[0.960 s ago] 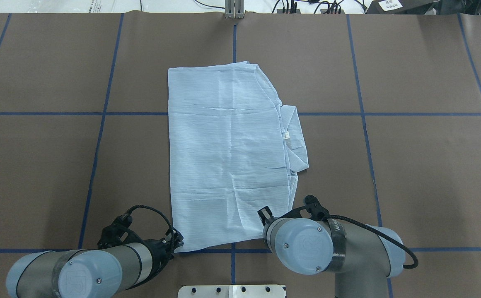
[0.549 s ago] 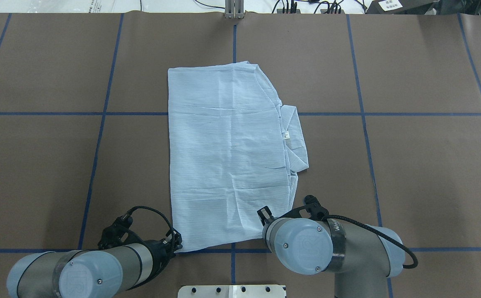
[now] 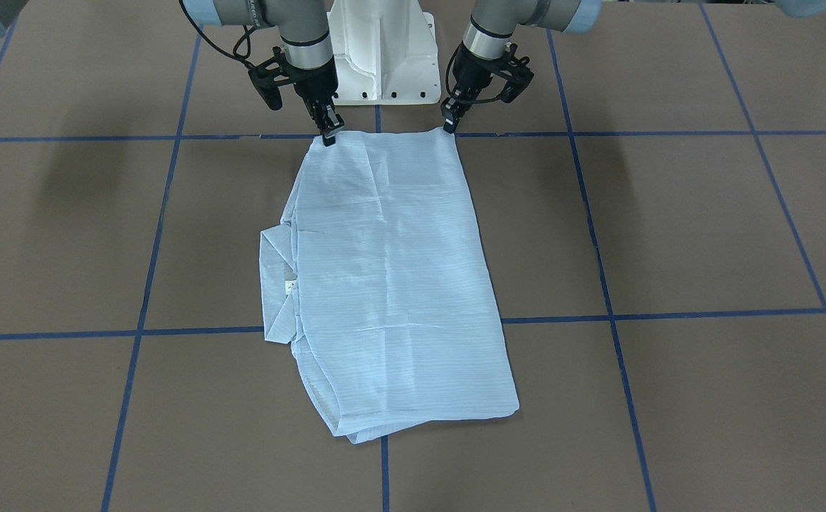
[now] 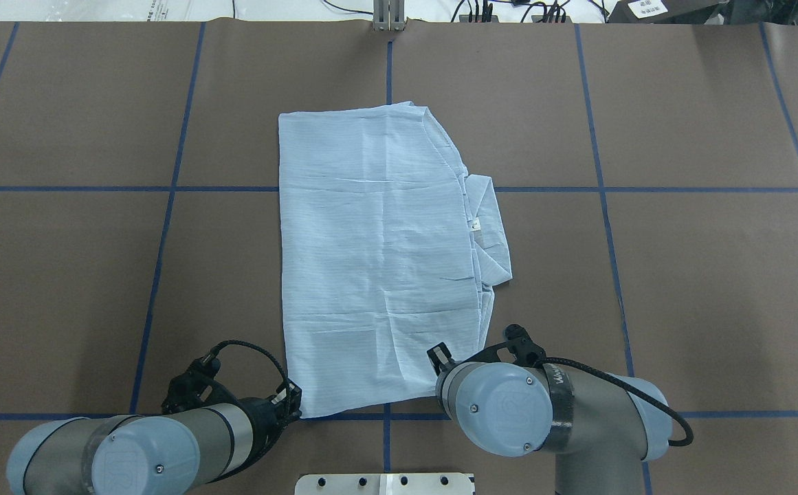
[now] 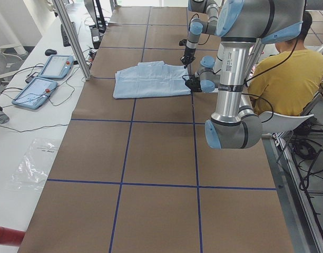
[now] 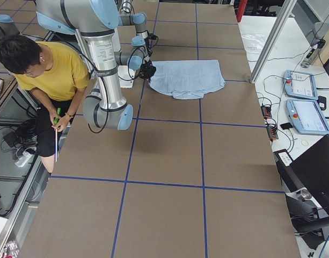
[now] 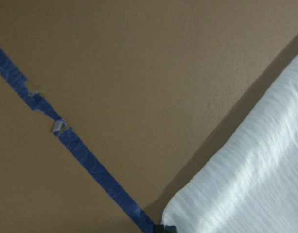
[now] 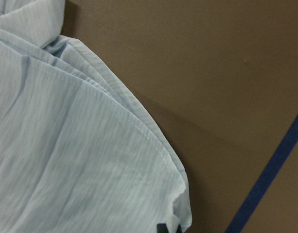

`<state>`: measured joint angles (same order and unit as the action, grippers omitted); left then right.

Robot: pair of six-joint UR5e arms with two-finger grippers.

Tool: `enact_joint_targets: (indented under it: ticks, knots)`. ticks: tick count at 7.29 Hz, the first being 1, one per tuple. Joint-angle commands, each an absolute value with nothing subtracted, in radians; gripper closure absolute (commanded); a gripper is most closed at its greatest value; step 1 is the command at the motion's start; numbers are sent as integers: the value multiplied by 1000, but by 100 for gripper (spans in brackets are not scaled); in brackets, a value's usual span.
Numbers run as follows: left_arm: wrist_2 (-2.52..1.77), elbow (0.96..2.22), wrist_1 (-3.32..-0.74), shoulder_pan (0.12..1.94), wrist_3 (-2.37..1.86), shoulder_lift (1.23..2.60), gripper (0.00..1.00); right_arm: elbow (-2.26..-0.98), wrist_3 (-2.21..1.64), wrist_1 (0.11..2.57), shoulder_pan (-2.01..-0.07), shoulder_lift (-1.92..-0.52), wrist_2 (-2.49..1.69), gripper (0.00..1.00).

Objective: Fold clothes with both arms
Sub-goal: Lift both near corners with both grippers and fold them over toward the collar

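Note:
The pale blue shirt (image 4: pixel 378 261) lies folded into a long rectangle in the table's middle. Its collar (image 4: pixel 488 227) and white label (image 4: pixel 475 223) stick out on the right side. In the front-facing view my left gripper (image 3: pixel 448 129) pinches the shirt's (image 3: pixel 384 284) near corner on the view's right, down at the table. My right gripper (image 3: pixel 328 136) pinches the other near corner. Both look shut on the cloth. In the overhead view my left gripper (image 4: pixel 293 405) shows at the corner, and the right one is partly hidden under its arm. The wrist views show shirt corners (image 7: pixel 251 184) (image 8: pixel 66 145).
The white pedestal base (image 3: pixel 384 57) stands just behind both grippers. Blue tape lines (image 4: pixel 165 227) grid the brown table. An operator in yellow (image 5: pixel 287 74) sits by the robot. Two teach pendants (image 5: pixel 45 79) lie on the white bench beyond the table's far edge.
The left arm has shifted slightly to the left. The shirt and the right arm look unchanged.

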<state>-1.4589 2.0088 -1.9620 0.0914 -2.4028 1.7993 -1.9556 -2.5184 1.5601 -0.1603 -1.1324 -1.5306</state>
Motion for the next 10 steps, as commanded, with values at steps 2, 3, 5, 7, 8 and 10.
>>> enact_joint_targets:
  ticks: [2,3,5,7,8,10]
  knots:
    - [-1457,2169,-1896,87,-2431,1789,100,-2046,-2523,1566,-152,-1153,-1516,100]
    - [-1456,2231,-1870,87,-2448,1789,100,-2130,-2528,1612,-146,-1169,-1513,100]
    - [-1465,2373,-1763,116,-2432,1801,100,-2227,-2523,1741,-194,-1128,-1520,100]
    - [-1476,2300,-1756,275,-2274,1869,100,-2112,-2398,1735,-328,-1019,-1523,100]
    - [-1550,2227,-1758,370,-2208,1911,100,-2039,-2379,1730,-403,-967,-1552,100]
    - [-1614,2107,-1772,522,-2094,1977,100,-1874,-2297,1714,-520,-854,-1633,100]
